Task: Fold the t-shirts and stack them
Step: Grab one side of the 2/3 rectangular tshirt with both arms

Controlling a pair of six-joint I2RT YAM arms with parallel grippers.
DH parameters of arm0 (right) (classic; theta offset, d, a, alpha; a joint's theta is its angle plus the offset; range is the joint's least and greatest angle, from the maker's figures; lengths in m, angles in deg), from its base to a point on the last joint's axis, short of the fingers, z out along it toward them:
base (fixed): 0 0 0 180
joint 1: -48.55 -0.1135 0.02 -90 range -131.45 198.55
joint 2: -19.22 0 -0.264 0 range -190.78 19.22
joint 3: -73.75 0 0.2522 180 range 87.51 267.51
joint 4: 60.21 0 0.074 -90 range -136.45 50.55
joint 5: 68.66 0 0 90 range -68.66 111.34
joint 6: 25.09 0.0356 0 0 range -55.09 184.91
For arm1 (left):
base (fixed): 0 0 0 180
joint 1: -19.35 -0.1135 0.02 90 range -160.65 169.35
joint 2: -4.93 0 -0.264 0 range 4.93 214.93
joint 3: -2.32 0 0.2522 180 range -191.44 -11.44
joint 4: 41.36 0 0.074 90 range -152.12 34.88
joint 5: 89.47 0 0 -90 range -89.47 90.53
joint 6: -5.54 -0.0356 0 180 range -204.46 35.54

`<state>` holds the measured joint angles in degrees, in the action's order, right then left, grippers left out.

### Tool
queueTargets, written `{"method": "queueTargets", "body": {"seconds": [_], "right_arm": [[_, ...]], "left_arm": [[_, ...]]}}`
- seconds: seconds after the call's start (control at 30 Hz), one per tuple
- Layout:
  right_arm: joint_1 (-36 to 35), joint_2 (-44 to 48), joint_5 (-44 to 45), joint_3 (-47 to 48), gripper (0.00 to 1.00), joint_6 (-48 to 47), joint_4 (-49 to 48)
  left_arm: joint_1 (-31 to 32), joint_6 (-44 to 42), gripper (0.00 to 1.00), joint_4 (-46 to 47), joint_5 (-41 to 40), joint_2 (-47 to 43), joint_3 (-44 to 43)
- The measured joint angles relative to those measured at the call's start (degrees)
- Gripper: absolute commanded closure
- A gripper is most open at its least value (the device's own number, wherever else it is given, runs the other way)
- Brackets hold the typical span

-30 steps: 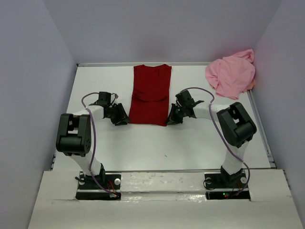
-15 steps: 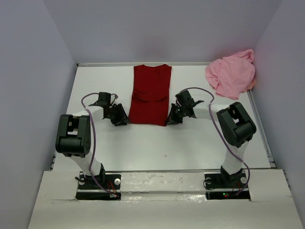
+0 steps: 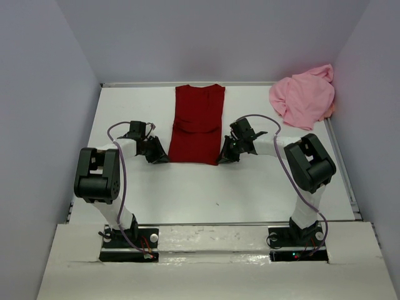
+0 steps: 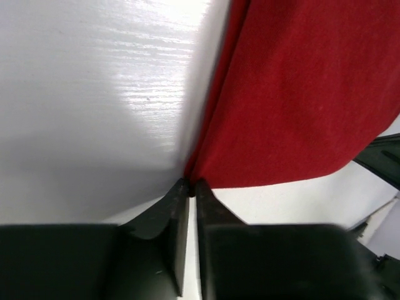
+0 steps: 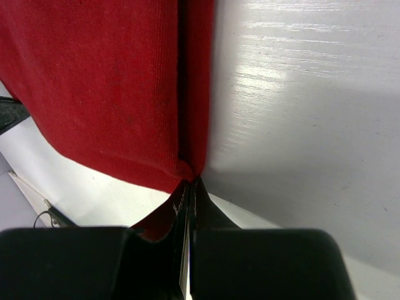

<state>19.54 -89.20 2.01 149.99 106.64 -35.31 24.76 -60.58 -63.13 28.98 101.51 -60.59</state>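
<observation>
Dark red t-shirt (image 3: 197, 125) flat on the table (image 3: 219, 187)

From above, the dark red t-shirt lies as a long folded strip in the middle of the table. The pink t-shirt (image 3: 303, 100) is crumpled in the far right corner, well apart. The left gripper (image 3: 158, 152) sits at the strip's near left corner, the right gripper (image 3: 226, 155) at its near right.

Left wrist view: the fingers are drawn almost together, tips at the cloth's corner. I cannot tell whether cloth is caught.

Right wrist view: the fingers are clamped on the red corner, with cloth showing between them.
</observation>
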Motion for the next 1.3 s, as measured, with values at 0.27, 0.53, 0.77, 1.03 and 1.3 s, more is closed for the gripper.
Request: {"method": "queueTargets", "body": {"seconds": [0.27, 0.53, 0.77, 1.03, 1.3], "right_arm": [[0.0, -0.07, -0.11, 0.15, 1.0, -0.17, 0.22], [0.0, -0.26, -0.39, 0.7, 1.0, -0.39, 1.55], [-0.35, 3.3, -0.39, -1.18, 1.0, -1.86, 8.39], [-0.7, 10.93, -1.05, -5.51, 1.0, -3.19, 15.3], [-0.72, 18.51, -2.03, -8.33, 1.0, -4.37, 21.81]], "left_arm": [[0.0, 0.0, 1.0, 0.52, 0.92, 0.44, -0.09], [0.0, -0.07, 1.0, -0.07, 1.05, 0.24, -0.09], [0.13, -0.98, 1.0, -4.42, 1.53, -3.43, -0.09], [1.01, -2.51, 1.0, -10.03, 3.91, -9.2, 1.2], [2.43, -2.8, 1.0, -17.05, 6.03, -21.11, 7.06]]}}
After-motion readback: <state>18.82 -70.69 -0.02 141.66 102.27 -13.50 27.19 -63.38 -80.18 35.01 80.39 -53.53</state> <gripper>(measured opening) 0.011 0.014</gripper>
